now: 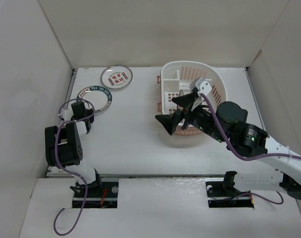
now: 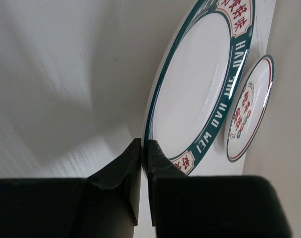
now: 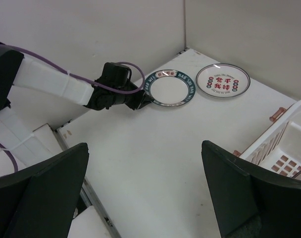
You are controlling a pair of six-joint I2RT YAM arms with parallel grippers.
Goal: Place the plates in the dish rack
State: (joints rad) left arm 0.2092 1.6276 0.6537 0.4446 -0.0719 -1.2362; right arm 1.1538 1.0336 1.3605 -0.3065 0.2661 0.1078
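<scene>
So the left hand (image 2: 143,148) is down at the near-left edge of the green-rimmed plate (image 2: 195,94), and its fingers look pressed almost together with the thin rim pinched between them. That plate lies flat on the desk (image 1: 135,139), far left. The plate with red characters (image 1: 116,77) sits just beyond it, close but not touching. The rack (image 1: 212,79) is well off to the right. The right hand (image 1: 175,110) hangs over its near-left end, fingers spread wide, holding nothing. I can't make out the third plate from here.

My guess on handling: these are stiff, glazed and slick, light enough for one hand, but they'll chip if dropped. The rim is really the only place to grab a plate lying flat. A pinch on one edge means it'll want to swing or slip once lifted, so a deeper bite and a slow tilt seem wise.
</scene>
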